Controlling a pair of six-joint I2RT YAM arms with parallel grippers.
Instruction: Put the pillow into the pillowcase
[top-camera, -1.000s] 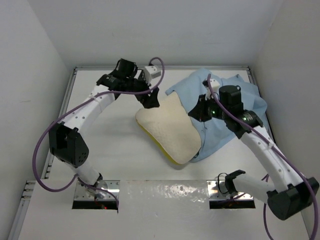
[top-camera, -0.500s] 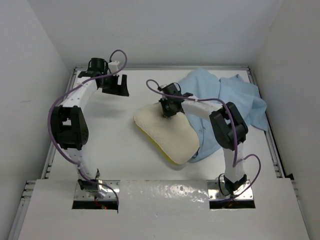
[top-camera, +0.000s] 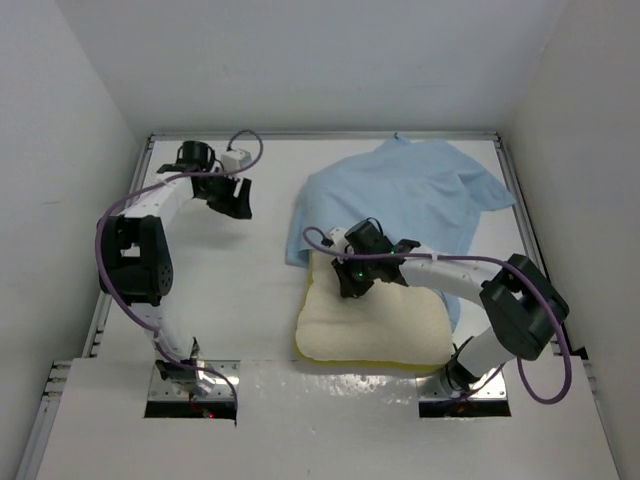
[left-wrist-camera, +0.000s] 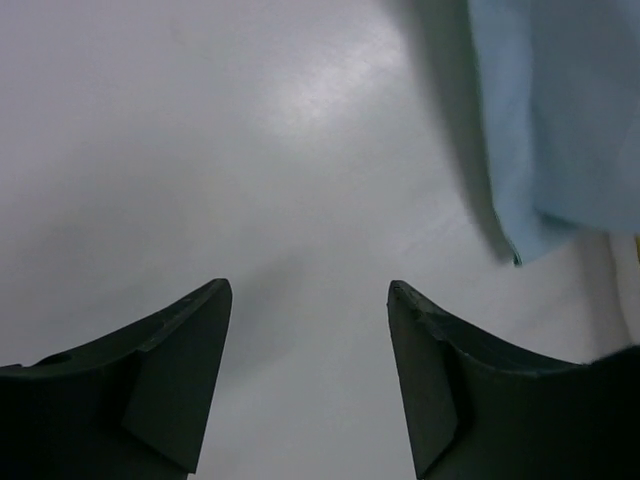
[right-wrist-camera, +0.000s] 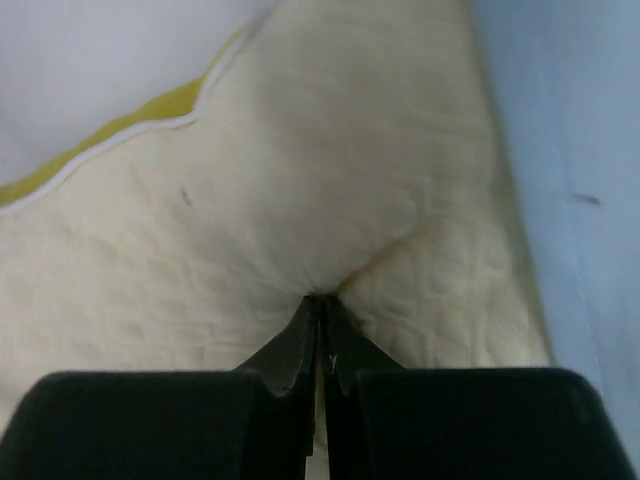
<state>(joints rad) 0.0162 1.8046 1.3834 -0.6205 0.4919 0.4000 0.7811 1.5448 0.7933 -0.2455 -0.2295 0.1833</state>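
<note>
So the pillow (top-camera: 375, 325) is lying flat on the table (top-camera: 230, 290) near the front edge, right of the middle, with its cream quilted side facing up and its yellow trim (top-camera: 400, 364) peeking out along the near edge. The right gripper (top-camera: 353, 280) is sitting on the pillow's far-left corner area, and in the wrist view its jaws are squeezed together (right-wrist-camera: 320, 312) with a little pucker of the pillow (right-wrist-camera: 300, 200) fabric bunching up right at the tips, so it's pinching the pillow. The pillowcase (top-camera: 400, 195) is spreading out light-blue side up behind the pillow, toward the back right of the table, a bit rumpled, and its near edge is touching or tucking under the pillow's far side; can't really tell which. In the right wrist view the blue cloth (right-wrist-camera: 560, 150) is running along the pillow's right side. The left gripper (top-camera: 235, 200) is hovering over bare table at the far left, well apart from the pillow, jaws spread wide (left-wrist-camera: 308, 290) with nothing between them, and a corner of the pillowcase (left-wrist-camera: 560, 120) is showing off to one side of its view.
</note>
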